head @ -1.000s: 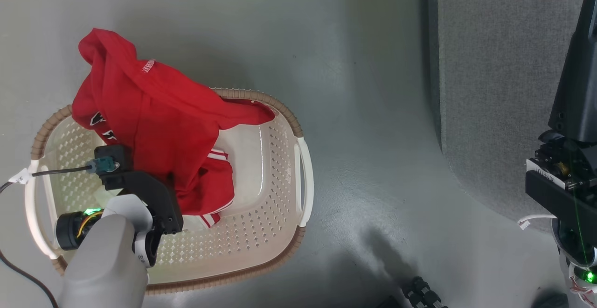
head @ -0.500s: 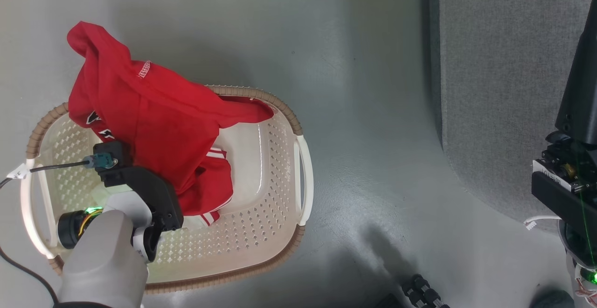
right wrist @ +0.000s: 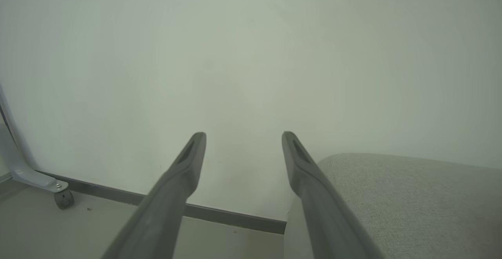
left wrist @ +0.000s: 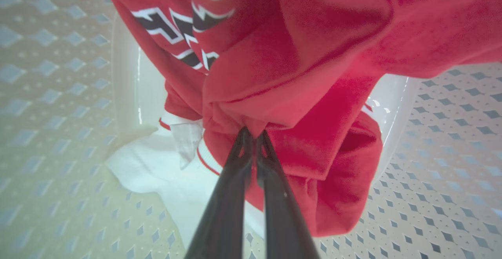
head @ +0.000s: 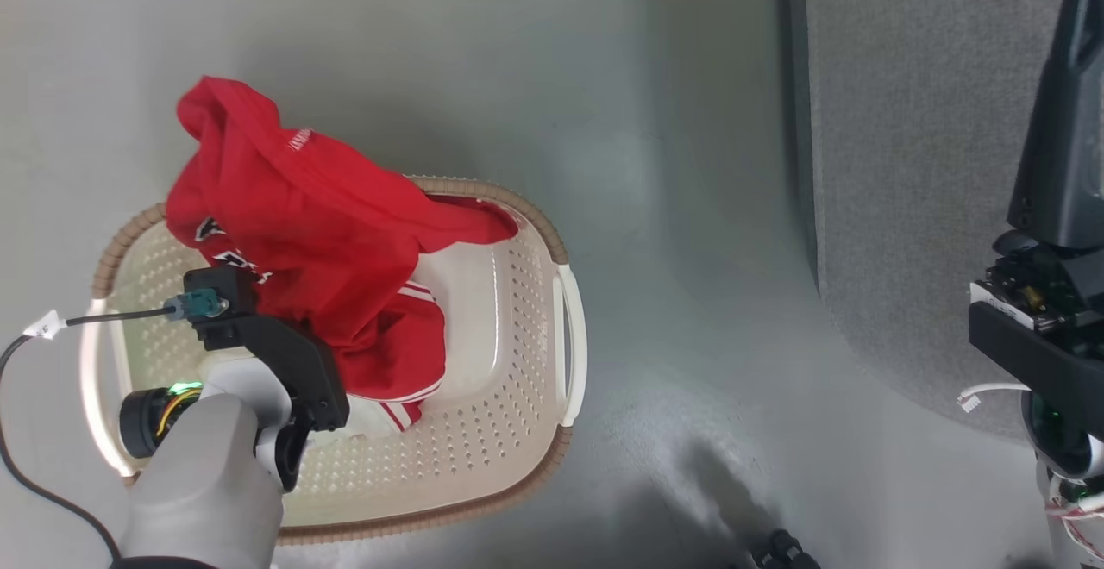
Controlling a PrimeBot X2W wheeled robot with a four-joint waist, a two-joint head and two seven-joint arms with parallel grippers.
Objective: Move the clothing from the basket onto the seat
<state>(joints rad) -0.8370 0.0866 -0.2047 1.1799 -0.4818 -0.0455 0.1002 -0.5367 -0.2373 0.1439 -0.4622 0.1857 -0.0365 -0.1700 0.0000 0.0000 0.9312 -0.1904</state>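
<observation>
Our left fingers (left wrist: pixel 231 188) pinch the red clothing (head: pixel 328 241) inside the basket (head: pixel 509 431), a fold draped over the basket's far rim. Our right fingers (right wrist: pixel 184 172) stand spread, well right of the basket.

The left arm (head: pixel 207 491) is showing a pale grey cover, a black wrist block (head: pixel 285 362) and a glowing green light (head: pixel 183 389). Its black cable (head: pixel 112 319) is carrying a white tag (head: pixel 43 325). The right gripper (right wrist: pixel 243 134) is showing long dark grey fingers (right wrist: pixel 176 196).
</observation>
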